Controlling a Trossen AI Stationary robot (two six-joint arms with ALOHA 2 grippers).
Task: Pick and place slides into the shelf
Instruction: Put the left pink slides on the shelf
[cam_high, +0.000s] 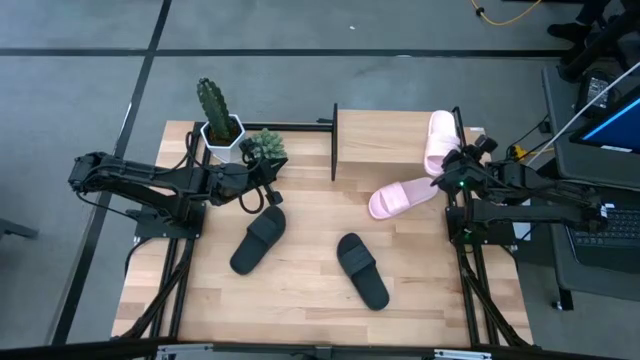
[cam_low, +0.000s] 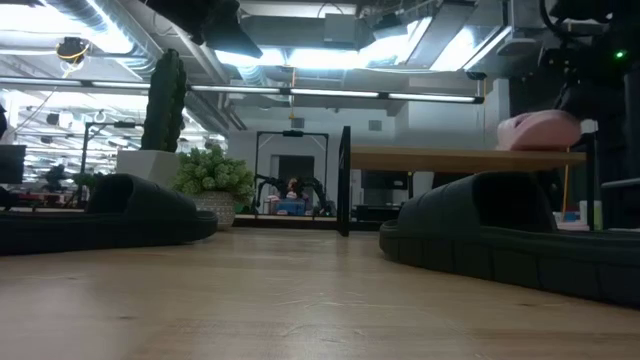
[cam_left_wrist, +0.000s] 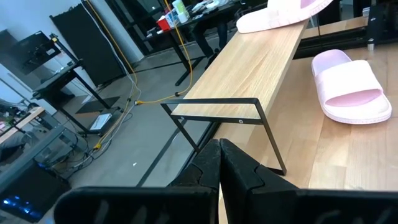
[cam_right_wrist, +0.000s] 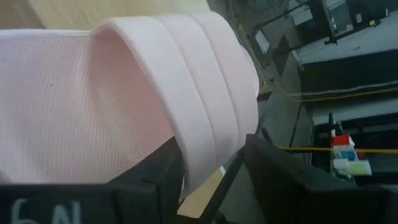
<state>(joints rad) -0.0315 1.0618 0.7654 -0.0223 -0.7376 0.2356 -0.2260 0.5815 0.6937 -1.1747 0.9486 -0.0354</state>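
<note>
The shelf (cam_high: 390, 140) stands at the table's far side. One pale pink slide (cam_high: 440, 140) lies on the shelf's right end, its sole on the board (cam_low: 540, 130). My right gripper (cam_high: 455, 168) is at this slide's near end, its fingers around the strap (cam_right_wrist: 211, 93). The second pink slide (cam_high: 400, 197) lies on the table just in front of the shelf. Two black slides (cam_high: 260, 240) (cam_high: 362, 270) lie flat on the table in the middle. My left gripper (cam_high: 268, 195) is shut and empty (cam_left_wrist: 219, 165), beside the left black slide's far end. My right gripper has the pink slide's strap at one side edge (cam_right_wrist: 217, 143) between its two fingers. One finger (cam_right_wrist: 149, 180) sits under the pink surface and the other (cam_right_wrist: 280, 180) on the outer side. The slide rests on the shelf board.
A cactus in a white pot (cam_high: 220, 125) and a small green plant (cam_high: 265, 145) stand at the far left, close to my left gripper. The shelf's black end frame (cam_left_wrist: 249, 118) faces my left arm. A laptop and cables lie beyond the table's right edge.
</note>
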